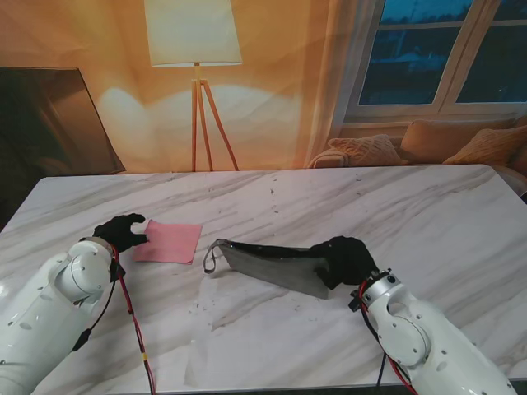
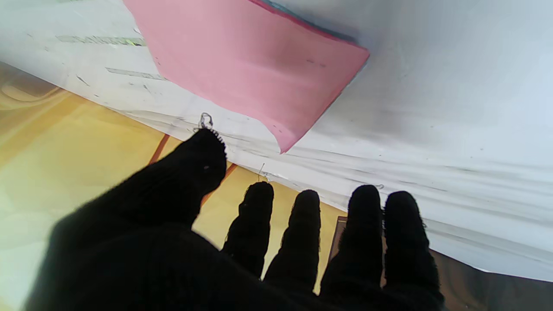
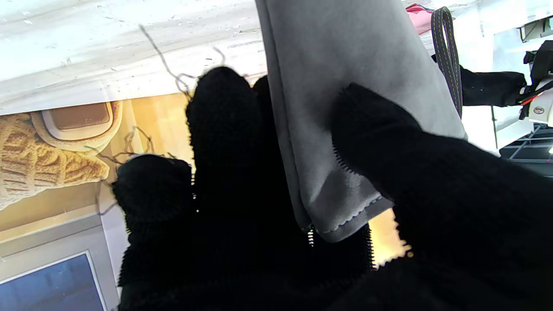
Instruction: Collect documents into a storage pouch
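Note:
A pink document (image 1: 168,241) lies flat on the marble table (image 1: 412,206), left of centre. My left hand (image 1: 123,232) hovers at its left edge, fingers spread and holding nothing; in the left wrist view the pink document (image 2: 246,65) sits just beyond the fingertips (image 2: 203,147). A grey pouch (image 1: 268,265) with a wrist strap (image 1: 212,255) at its left end stretches across the middle of the table. My right hand (image 1: 346,260) is shut on the pouch's right end; the right wrist view shows the thumb (image 3: 371,125) pressing the grey pouch (image 3: 345,65) against the other fingers.
A floor lamp (image 1: 195,49) stands behind the table, with a sofa and cushions (image 1: 445,144) at the back right. A red cable (image 1: 132,321) runs along my left arm near the front edge.

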Robot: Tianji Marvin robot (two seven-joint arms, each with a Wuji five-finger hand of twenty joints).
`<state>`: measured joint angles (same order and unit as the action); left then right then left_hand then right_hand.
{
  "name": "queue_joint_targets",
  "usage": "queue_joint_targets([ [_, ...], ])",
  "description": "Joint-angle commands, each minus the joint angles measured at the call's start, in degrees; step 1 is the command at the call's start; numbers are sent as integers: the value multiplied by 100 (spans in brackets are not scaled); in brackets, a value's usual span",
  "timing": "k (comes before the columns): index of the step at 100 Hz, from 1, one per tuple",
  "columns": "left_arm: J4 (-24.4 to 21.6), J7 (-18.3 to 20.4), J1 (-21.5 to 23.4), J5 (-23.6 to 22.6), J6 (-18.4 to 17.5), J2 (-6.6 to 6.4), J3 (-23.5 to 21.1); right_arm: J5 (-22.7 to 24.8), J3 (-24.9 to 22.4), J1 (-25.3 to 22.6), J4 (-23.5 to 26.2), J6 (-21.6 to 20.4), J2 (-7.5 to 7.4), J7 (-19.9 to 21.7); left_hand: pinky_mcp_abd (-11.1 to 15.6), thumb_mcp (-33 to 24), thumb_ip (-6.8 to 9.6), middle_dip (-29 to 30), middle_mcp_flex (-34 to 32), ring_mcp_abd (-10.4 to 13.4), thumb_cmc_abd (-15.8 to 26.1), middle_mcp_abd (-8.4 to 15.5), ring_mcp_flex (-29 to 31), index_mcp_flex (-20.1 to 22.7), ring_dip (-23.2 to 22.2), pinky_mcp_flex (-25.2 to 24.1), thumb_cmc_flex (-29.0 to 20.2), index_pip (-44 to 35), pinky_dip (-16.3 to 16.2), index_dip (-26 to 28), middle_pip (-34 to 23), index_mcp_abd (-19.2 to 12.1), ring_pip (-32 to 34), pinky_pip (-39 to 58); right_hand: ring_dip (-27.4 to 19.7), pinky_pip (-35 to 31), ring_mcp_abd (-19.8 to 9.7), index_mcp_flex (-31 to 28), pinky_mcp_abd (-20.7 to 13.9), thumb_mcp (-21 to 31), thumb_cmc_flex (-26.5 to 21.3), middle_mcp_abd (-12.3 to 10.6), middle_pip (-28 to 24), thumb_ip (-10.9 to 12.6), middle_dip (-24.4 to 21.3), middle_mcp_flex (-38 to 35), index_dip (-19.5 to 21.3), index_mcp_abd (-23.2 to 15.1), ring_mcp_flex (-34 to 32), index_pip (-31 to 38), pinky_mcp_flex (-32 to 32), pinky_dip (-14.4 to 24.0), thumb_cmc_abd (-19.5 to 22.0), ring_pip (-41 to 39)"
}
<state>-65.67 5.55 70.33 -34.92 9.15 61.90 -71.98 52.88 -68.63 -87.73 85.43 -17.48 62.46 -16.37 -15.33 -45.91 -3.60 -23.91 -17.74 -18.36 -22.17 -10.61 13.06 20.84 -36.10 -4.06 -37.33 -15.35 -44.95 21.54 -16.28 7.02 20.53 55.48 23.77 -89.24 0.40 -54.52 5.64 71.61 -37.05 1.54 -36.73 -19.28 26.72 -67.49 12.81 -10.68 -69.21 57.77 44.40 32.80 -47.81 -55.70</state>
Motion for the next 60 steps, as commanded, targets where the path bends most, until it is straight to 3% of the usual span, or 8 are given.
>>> queue_joint_targets([
  [1, 103, -8, -112, 113, 67, 74, 34, 50, -10, -9, 18, 22, -2, 52, 138, 124, 27, 173, 229, 11, 8, 6, -86, -180, 60, -27, 132, 138, -114, -67, 48, 193, -22, 94, 85, -113, -159, -47, -63, 90, 123, 94, -96, 198, 19, 110, 92, -75, 145, 285, -70, 66, 302, -112],
  [10, 340, -131, -271, 244, 122, 124, 166, 105, -25, -3, 35, -1, -10, 40, 160, 110, 27, 254, 215, -27, 0, -163, -83, -169, 45, 9, 127, 193, -215, -83, 79, 302, 18, 266, 92, -113, -158, -42, -64, 82, 130, 90, -102, 197, 19, 109, 90, -77, 145, 280, -70, 67, 309, -110],
  [17, 514, -230, -389, 327, 145, 163, 271, 147, -26, 12, 24, -22, -16, 15, 183, 66, 26, 409, 110, -154, -21, -479, -70, -110, 14, 60, 132, 333, -354, -150, 148, 619, 110, 550, 96, -113, -167, -44, -64, 81, 140, 86, -105, 196, 18, 108, 92, -80, 144, 282, -69, 67, 314, -108],
  [27, 703, -196, -546, 416, 179, 179, 423, 146, -29, 15, 18, -23, -17, 22, 288, 98, 22, 557, 200, -245, 29, -709, -120, -157, -44, 60, 153, 611, -480, -281, 236, 968, 233, 845, 101, -113, -160, -44, -61, 78, 139, 98, -106, 197, 15, 113, 93, -81, 147, 282, -70, 68, 323, -106],
  [38, 1005, -253, -755, 528, 211, 228, 632, 176, -29, 22, -4, -25, -23, 17, 311, 78, 34, 649, 188, -305, 22, -773, -131, -135, -92, 72, 158, 829, -539, -348, 246, 1190, 352, 1014, 107, -115, -166, -44, -64, 76, 140, 92, -108, 197, 13, 115, 94, -80, 144, 281, -66, 69, 329, -106],
  [60, 1717, -504, -1215, 786, 213, 373, 1042, 182, -48, 12, -5, -17, -29, 40, 315, 39, 29, 638, 143, -275, 2, -712, -144, -80, -100, 33, 150, 948, -539, -345, 142, 1234, 411, 1067, 117, -115, -156, -45, -61, 73, 137, 95, -118, 198, 13, 112, 95, -71, 142, 282, -68, 69, 332, -104],
])
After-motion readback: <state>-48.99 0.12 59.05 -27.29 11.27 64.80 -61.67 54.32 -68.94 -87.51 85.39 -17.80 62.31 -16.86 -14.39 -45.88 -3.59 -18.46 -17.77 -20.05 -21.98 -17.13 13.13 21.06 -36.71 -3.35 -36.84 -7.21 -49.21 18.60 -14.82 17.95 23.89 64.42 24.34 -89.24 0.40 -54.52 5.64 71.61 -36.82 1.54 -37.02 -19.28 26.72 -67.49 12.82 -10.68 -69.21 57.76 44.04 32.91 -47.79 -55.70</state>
